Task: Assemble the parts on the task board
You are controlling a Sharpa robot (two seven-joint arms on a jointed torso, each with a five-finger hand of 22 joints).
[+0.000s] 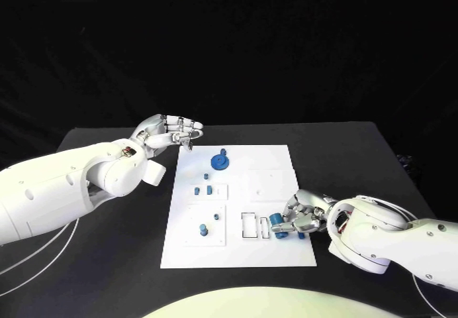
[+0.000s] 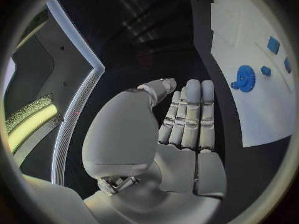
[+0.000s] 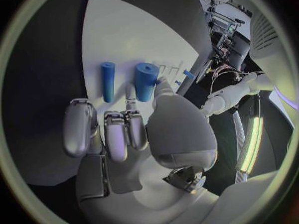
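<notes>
The white task board (image 1: pixel 250 182) lies in the middle of the black table. My right hand (image 1: pixel 304 213) hovers over the board's right edge. Its thumb and a finger pinch a thick blue cylinder (image 3: pixel 146 81) (image 1: pixel 276 220). A thinner blue peg (image 3: pixel 108 81) (image 1: pixel 283 234) lies just beside it. My left hand (image 1: pixel 173 136) hovers off the board's far left corner, fingers together and curled, holding nothing (image 2: pixel 187 119). A blue gear (image 1: pixel 220 161) (image 2: pixel 244 78) sits near that corner.
Small blue parts stand in the board's left column (image 1: pixel 203 191) (image 1: pixel 203 230), with one more (image 1: pixel 206 176) above them. Two narrow rectangular slots (image 1: pixel 249 225) lie left of the right hand. Bare black table surrounds the board.
</notes>
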